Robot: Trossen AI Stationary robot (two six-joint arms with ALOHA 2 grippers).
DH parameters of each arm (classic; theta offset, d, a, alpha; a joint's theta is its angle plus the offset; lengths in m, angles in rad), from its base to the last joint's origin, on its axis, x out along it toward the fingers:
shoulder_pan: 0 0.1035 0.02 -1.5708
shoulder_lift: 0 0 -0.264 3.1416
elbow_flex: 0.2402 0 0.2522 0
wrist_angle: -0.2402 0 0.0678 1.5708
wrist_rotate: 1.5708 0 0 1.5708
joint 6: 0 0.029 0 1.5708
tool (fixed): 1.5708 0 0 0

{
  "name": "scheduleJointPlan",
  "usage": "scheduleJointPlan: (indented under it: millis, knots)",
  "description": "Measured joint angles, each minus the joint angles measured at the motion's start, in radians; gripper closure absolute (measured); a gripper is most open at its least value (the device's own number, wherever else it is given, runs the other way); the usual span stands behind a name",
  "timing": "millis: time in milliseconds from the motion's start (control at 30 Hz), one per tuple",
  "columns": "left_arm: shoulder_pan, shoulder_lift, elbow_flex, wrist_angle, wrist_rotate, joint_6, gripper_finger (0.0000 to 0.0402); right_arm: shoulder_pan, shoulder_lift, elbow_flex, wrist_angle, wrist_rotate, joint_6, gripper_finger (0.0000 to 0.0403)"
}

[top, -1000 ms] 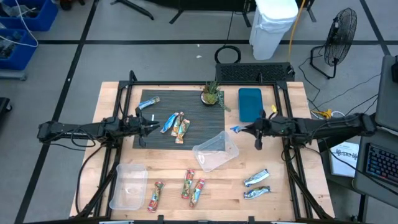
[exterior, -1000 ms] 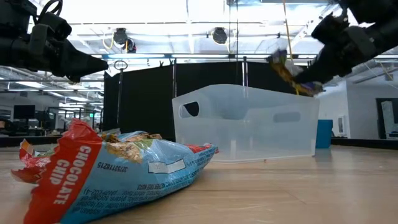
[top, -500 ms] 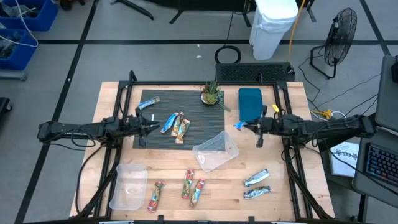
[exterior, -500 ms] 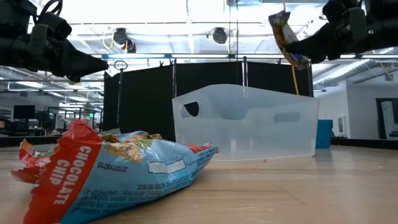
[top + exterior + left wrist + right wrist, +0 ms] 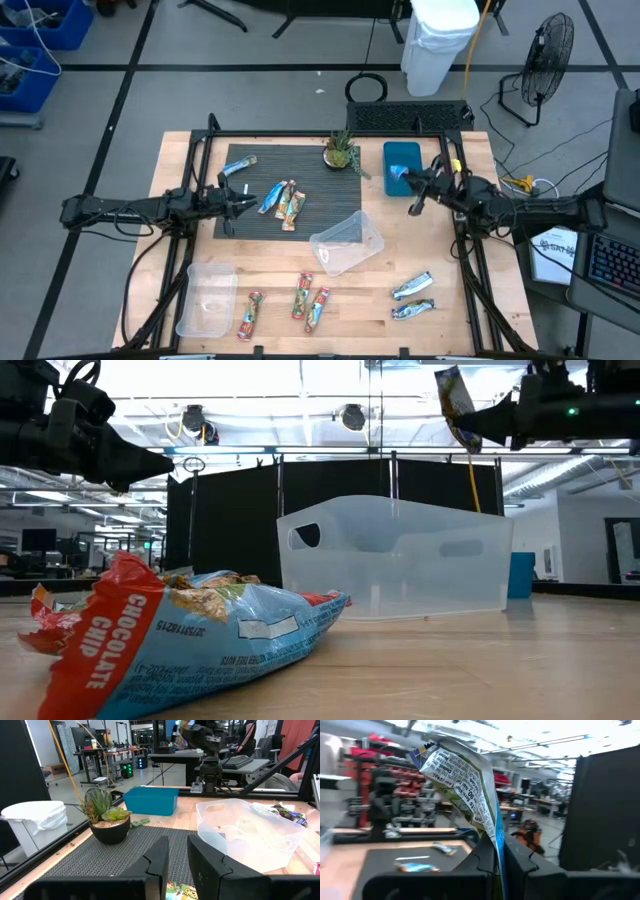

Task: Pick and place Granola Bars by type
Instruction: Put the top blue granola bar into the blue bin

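Wooden surface (image 5: 470, 300), dark mat (image 5: 330, 220), clear bin (image 5: 347, 243) mid-surface. Right claw (image 5: 402, 178) clamped on granola bar (image 5: 455, 400), raised over teal tray (image 5: 402, 158). Left claw (image 5: 250, 204) over mat, slightly apart, empty. Other bars (image 5: 290, 205) on mat.

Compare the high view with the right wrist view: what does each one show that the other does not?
Only the high view shows the potted plant, the blue bin and the two clear bins. Only the right wrist view shows the small print on the granola bar and how the right gripper has its jaws shut on the wrapper's lower end. Both show the dark mat with bars on it.
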Motion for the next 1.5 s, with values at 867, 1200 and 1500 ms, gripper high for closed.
scheduleJointPlan:
  millis: [867,1200,1500]
  knots:
    - [0.0,0.0,0.0,0.0,0.0,0.0,0.0325,-0.392,-0.05,0.189,-0.452,-0.001,0.219,0.0393]
    - [0.0,0.0,0.0,0.0,0.0,0.0,0.0325,-0.439,0.117,0.243,-0.652,-0.003,0.278,0.0393]
    - [0.0,0.0,0.0,0.0,0.0,0.0,0.0325,-0.468,0.284,0.243,-0.675,-0.056,0.304,0.0393]
